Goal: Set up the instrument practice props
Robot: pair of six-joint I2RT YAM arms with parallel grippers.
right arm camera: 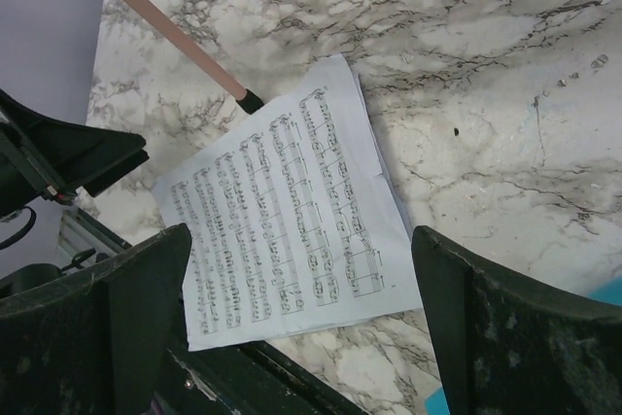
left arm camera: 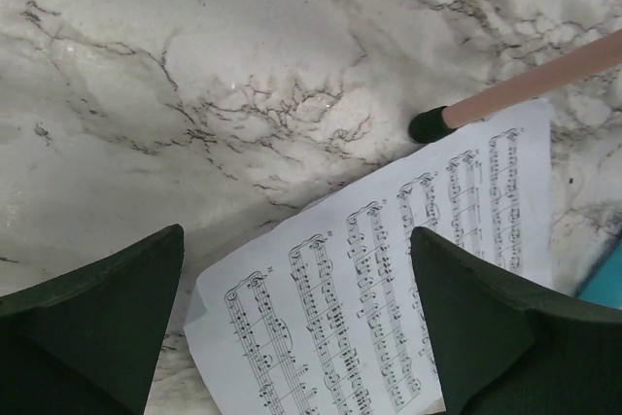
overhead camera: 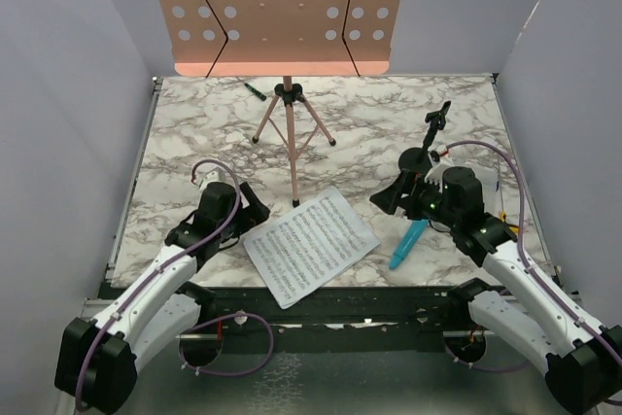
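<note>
The pink music stand (overhead camera: 282, 51) is set upright on its tripod legs at the far middle of the table (overhead camera: 185, 133). The white sheet-music pages (overhead camera: 311, 245) are laid flat near the front edge, just beside the stand's nearest foot. The blue toy microphone (overhead camera: 408, 245) is laid on the table to the right of the pages, beside the right arm. The black mic stand (overhead camera: 428, 148) is placed upright just beyond the right claw (right arm camera: 299, 240). Both claws are spread wide and empty. The left claw (left arm camera: 298, 235) is positioned just off the left corner of the pages.
</note>
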